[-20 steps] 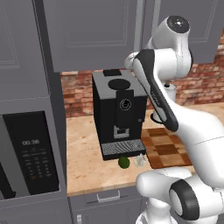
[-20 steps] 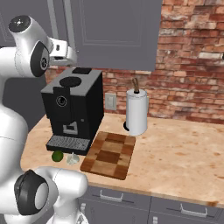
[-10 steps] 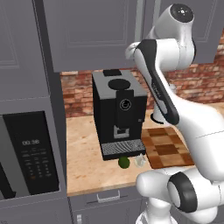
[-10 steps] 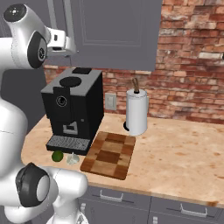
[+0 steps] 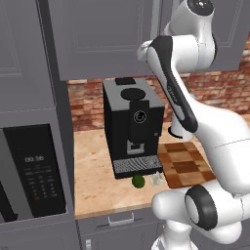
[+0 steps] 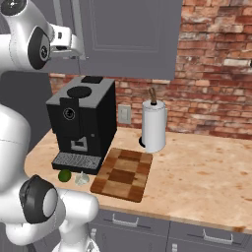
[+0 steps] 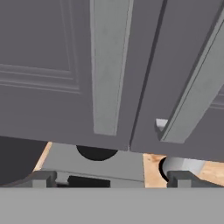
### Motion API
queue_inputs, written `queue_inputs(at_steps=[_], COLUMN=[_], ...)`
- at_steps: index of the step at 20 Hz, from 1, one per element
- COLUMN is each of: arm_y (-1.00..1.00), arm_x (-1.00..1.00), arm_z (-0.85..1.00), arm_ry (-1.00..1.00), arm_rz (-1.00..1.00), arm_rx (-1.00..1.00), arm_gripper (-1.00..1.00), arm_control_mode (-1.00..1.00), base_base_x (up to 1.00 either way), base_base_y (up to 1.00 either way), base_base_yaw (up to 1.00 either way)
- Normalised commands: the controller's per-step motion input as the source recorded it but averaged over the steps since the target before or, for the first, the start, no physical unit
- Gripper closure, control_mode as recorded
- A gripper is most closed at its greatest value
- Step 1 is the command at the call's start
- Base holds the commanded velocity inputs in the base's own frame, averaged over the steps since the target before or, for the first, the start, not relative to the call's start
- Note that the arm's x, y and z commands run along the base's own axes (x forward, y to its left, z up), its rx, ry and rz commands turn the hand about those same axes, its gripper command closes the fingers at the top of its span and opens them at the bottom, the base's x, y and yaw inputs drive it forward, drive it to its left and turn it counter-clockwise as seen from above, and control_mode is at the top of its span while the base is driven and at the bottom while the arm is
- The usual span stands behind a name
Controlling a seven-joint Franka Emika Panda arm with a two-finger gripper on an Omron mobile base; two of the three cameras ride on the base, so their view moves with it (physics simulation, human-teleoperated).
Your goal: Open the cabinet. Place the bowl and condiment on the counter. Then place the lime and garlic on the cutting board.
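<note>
While cabinet point(image 7: 65, 65) doors sit closed | gripper point(image 7: 111, 178) spread wide before handles; lime point(image 5: 138, 181) beside garlic point(image 5: 156, 179)

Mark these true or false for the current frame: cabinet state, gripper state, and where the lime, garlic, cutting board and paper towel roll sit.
1. Both doors of the cabinet are shut. True.
2. The gripper is clamped on a bar handle. False: its jaws stand open, up at the two handles but closed on neither.
3. The lime lies on the cutting board. False: it lies on the counter, in front of the coffee machine, left of the board.
4. The garlic lies right beside the lime. True.
5. The paper towel roll stands upright behind the board. True.
6. The board carries a bowl. False: nothing lies on it.
</note>
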Motion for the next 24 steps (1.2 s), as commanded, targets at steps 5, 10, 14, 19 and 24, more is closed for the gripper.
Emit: queue_inputs(at_steps=[5, 10, 14, 19, 24], arm_y=[0.15, 0.00, 0.02, 0.05, 0.03], arm_x=[0.12, 0.28, 0.29, 0.29, 0.33], arm_z=[0.00, 0.00, 0.00, 0.00, 0.00], arm_ry=[-0.01, -0.02, -0.02, -0.02, -0.02], arm_rz=[0.00, 0.00, 0.00, 0.00, 0.00], arm_rx=[0.00, 0.00, 0.00, 0.00, 0.00], arm_gripper=[-1.00, -1.00, -1.00, -1.00, -1.00], arm_control_mode=[-1.00, -1.00, -1.00, -1.00, -1.00], base_base_x=[0.00, 0.00, 0.00, 0.00, 0.00], base_base_y=[0.00, 0.00, 0.00, 0.00, 0.00], base_base_yaw=[0.00, 0.00, 0.00, 0.00, 0.00])
